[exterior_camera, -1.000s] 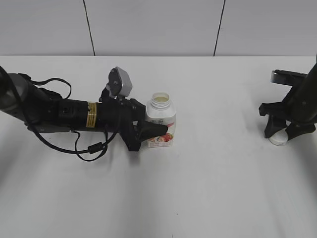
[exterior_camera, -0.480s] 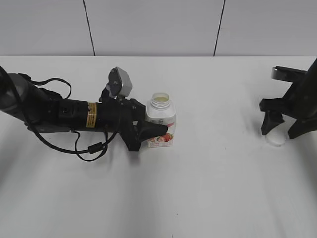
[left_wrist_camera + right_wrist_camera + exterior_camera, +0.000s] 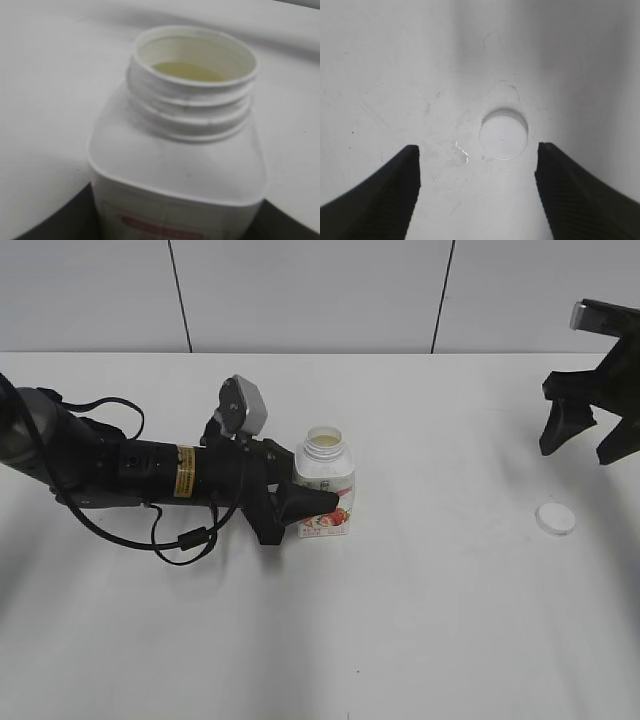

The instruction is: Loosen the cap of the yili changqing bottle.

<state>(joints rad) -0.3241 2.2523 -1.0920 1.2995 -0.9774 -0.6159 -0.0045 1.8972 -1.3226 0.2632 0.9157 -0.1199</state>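
Cap-free and open-necked, the small white squarish plastic yili changqing bottle (image 3: 326, 483) with its pink-red strawberry label is standing upright just left of centre in the exterior frame, on the white surface (image 3: 400, 640). We are clamping its lower body with our left end effector (image 3: 305, 508), whose dark fingers are showing at the bottom corners of the left wrist frame on either side of the label. Pale liquid is sitting inside the threaded neck, so we are judging the bottle light but spillable; its thin walls are probably yielding to a hard squeeze, and the flat sides low down look like the safest place to be holding.

We are finding the small round white plastic screw cap (image 3: 556, 518) lying flat at the right of the exterior frame, well apart from the bottle. Our right end effector (image 3: 588, 432) is hanging above it, spread wide and gripping nothing, with the cap showing between its fingers in the right wrist frame. We are judging the cap slick, stiff and best taken by its rim. Loosening appears finished.
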